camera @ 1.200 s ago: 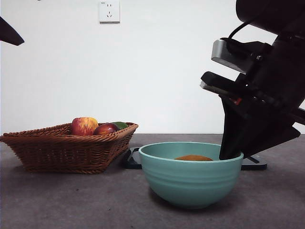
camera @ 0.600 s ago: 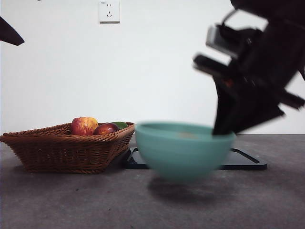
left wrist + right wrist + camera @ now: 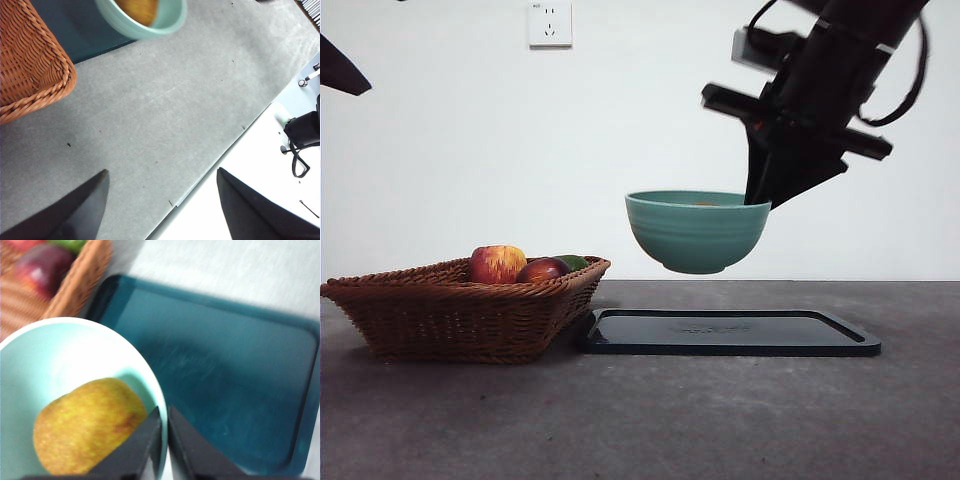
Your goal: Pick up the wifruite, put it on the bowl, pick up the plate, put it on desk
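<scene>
A plain white wall with a socket [image 3: 549,23] stands behind the dark grey worktop [image 3: 640,420]. Toward the worktop's left edge sits the wicker basket [image 3: 460,312] with an apple [image 3: 497,264] and a dark red fruit [image 3: 542,270] in it. Just beside it lies the black tray [image 3: 730,333], flat and bare. Above the tray hangs the bowl [image 3: 698,231], clear of everything, pinched at its right rim by the right pincer [image 3: 163,440], one jaw inside the wall and one outside. The wifruite [image 3: 90,425] lies in the bowl's bottom, near that rim. The left pincer [image 3: 160,205] waits off to the side, jaws spread wide, holding nothing. A one-sided rim grip lets a bowl tip, so I'd keep it level and lower it slowly onto the tray, clear of the basket.
</scene>
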